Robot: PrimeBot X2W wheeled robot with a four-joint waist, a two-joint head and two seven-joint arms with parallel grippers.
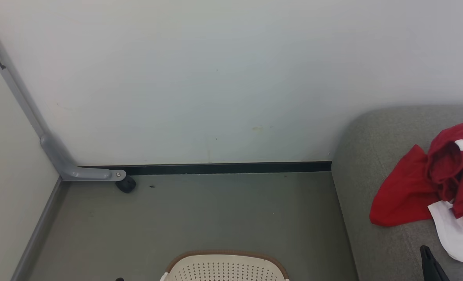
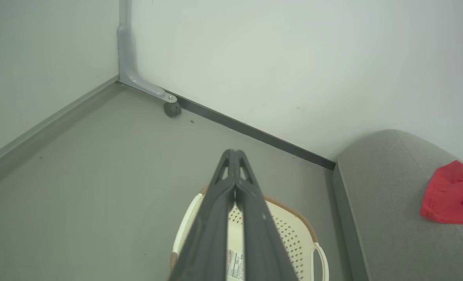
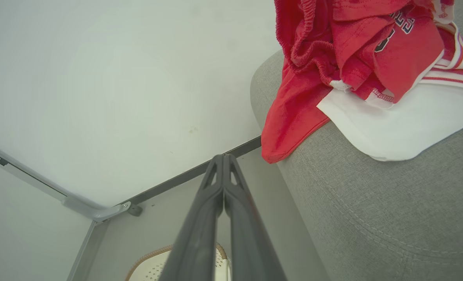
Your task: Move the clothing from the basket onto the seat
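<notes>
The red clothing (image 1: 430, 183) with white panels lies bunched on the grey seat (image 1: 376, 156) at the right; the right wrist view has it (image 3: 356, 62) draped over the seat's (image 3: 372, 218) rounded edge. The cream basket (image 1: 223, 267) with its brown rim sits on the floor at the bottom centre, with no fabric seen in the part that shows. My left gripper (image 2: 235, 153) is shut above the basket (image 2: 290, 238), holding nothing. My right gripper (image 3: 221, 158) is shut and empty, over the seat. A dark finger (image 1: 430, 261) shows at the head view's lower right.
A white wall rises behind the grey floor (image 1: 196, 214). A grey metal bracket with a black caster (image 1: 126, 183) stands in the left corner. A dark baseboard (image 1: 223, 168) runs along the wall. Open floor lies between the basket and the wall.
</notes>
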